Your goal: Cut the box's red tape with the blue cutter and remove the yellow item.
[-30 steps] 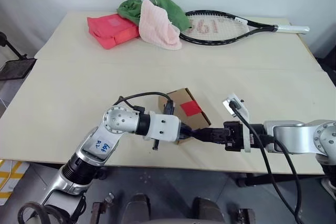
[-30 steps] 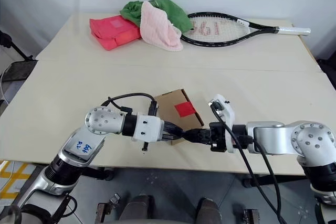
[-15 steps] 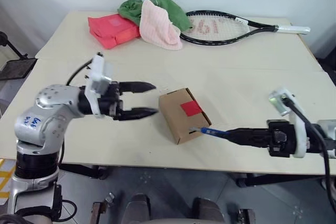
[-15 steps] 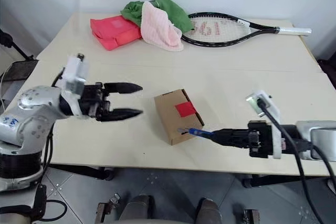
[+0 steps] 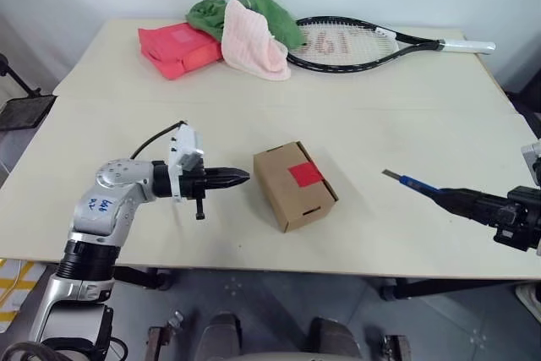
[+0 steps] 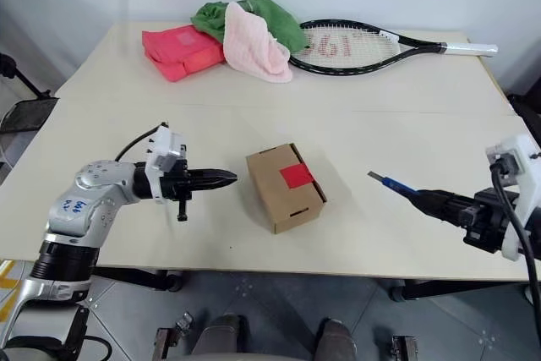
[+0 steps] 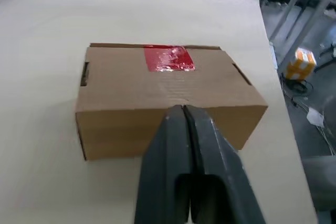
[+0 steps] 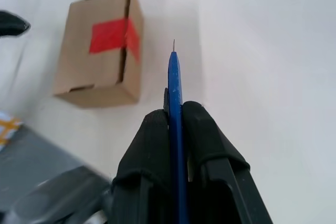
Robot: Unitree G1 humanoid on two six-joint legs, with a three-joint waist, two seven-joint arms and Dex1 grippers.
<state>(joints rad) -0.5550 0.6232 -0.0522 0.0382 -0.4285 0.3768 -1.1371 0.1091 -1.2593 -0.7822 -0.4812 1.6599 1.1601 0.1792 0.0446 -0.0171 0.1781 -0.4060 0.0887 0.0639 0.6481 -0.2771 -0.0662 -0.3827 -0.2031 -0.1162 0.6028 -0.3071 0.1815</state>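
Observation:
The brown box [image 5: 294,185] lies shut near the table's front edge, with the red tape [image 5: 305,175] across its top seam. My left gripper [image 5: 241,177] is shut and empty, pointing level at the box's left side, a short gap away; in the left wrist view the box [image 7: 168,93] lies just past its fingertips [image 7: 182,109]. My right gripper [image 5: 452,199] hovers well to the right of the box, shut on the blue cutter [image 5: 410,182], whose blade points toward the box [image 8: 102,48]. The yellow item is hidden.
At the table's back lie a red-pink packet [image 5: 177,46], green and pink cloths [image 5: 249,27] and a tennis racket [image 5: 363,40]. The table's front edge [image 5: 279,270] runs just below the box.
Both grippers met at the box's near corner a second ago. The left one swung left, opened, then shut facing the box. The right one drew away to the right with the cutter.

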